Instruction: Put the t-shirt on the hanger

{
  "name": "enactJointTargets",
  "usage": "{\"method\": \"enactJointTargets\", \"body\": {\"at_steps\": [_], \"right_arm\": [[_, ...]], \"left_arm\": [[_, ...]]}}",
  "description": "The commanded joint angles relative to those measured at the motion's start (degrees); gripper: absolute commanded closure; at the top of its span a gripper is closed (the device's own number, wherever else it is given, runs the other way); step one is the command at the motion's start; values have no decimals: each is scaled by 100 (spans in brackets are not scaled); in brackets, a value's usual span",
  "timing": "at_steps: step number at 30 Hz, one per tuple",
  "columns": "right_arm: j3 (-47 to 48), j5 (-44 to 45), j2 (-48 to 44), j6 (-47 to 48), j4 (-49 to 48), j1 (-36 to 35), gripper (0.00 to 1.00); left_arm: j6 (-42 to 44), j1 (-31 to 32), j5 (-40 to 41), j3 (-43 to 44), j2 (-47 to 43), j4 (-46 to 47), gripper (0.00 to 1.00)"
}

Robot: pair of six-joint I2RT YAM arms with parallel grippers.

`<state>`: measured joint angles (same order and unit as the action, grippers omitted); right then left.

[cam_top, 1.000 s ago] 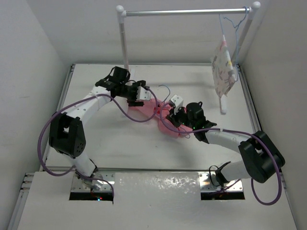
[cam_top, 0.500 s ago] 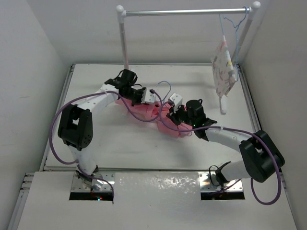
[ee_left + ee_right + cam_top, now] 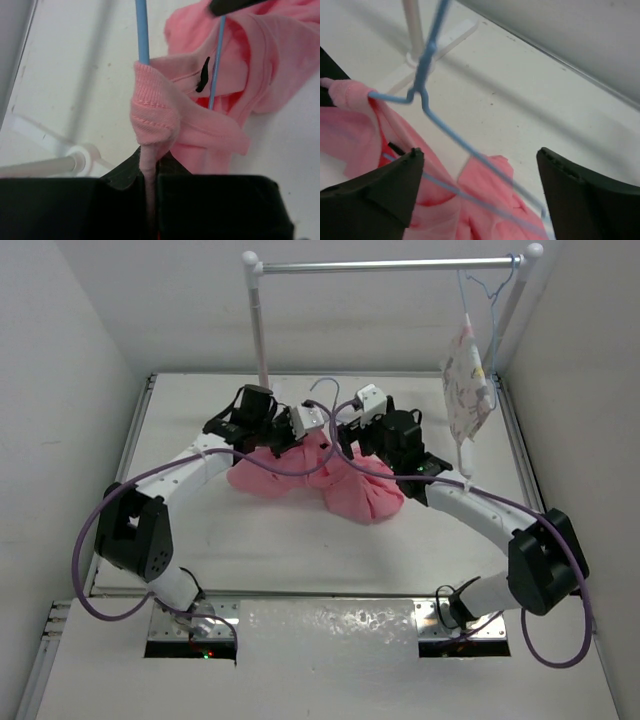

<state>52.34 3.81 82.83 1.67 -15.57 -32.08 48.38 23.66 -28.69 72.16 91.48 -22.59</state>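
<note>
The salmon-pink t-shirt (image 3: pixel 345 485) hangs bunched over the table's back half, held up between my two arms. My left gripper (image 3: pixel 320 432) is shut on a rolled fold of its ribbed edge (image 3: pixel 152 107), and the cloth runs down into the closed jaws (image 3: pixel 150 162). The pale-blue wire hanger (image 3: pixel 325 390) rises out of the shirt, hook upward. Its wires (image 3: pixel 142 30) thread through the fabric. My right gripper (image 3: pixel 479 160) stands wide open, with the hanger's shoulder wire (image 3: pixel 450 132) and pink cloth (image 3: pixel 487 182) between the fingers, gripping neither.
A white clothes rack spans the back, with its bar (image 3: pixel 390 265) overhead and its left post (image 3: pixel 259 330) just behind my left gripper. A white printed garment (image 3: pixel 466 380) hangs on another wire hanger at the rack's right end. The rack's foot (image 3: pixel 80 157) lies close by.
My left gripper closed on the shirt and my right gripper opened. My right arm moved toward the back, and the shirt and hanger rose off the table with the hook now upright.
</note>
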Motion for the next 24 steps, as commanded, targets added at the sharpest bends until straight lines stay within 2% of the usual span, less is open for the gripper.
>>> {"method": "enactJointTargets", "body": {"at_steps": [1, 6, 8, 10, 11, 14, 15, 17, 20, 24], "right_arm": [[67, 909, -380, -1007, 292, 8, 4], [-407, 1068, -987, -2055, 178, -1, 1], [-829, 1061, -1189, -2609, -232, 0, 8], [-1223, 999, -1181, -3056, -612, -53, 20], [-1304, 972, -1051, -3181, -779, -71, 36], [-1183, 727, -446, -3489, -1105, -132, 65], [-1034, 491, -286, -3559, -1123, -141, 68], [-971, 349, -31, -3805, -1359, -150, 68], [-901, 322, 304, -4034, -1597, -150, 63], [-603, 304, 707, -4140, -1528, -141, 60]], "left_arm": [[-1460, -19, 917, -114, -262, 1028, 100], [-2121, -19, 1032, -176, -324, 1099, 100], [-2420, -19, 1023, -202, -350, 1177, 100], [-2657, -19, 918, -246, -342, 1230, 100], [-2728, -19, 874, -255, -333, 1239, 100], [-2860, -19, 689, -325, -315, 1309, 100], [-2878, -19, 663, -360, -324, 1327, 100], [-2896, -19, 654, -378, -333, 1345, 100], [-2896, -19, 619, -404, -359, 1362, 100], [-2869, -19, 601, -431, -377, 1354, 100]]}}
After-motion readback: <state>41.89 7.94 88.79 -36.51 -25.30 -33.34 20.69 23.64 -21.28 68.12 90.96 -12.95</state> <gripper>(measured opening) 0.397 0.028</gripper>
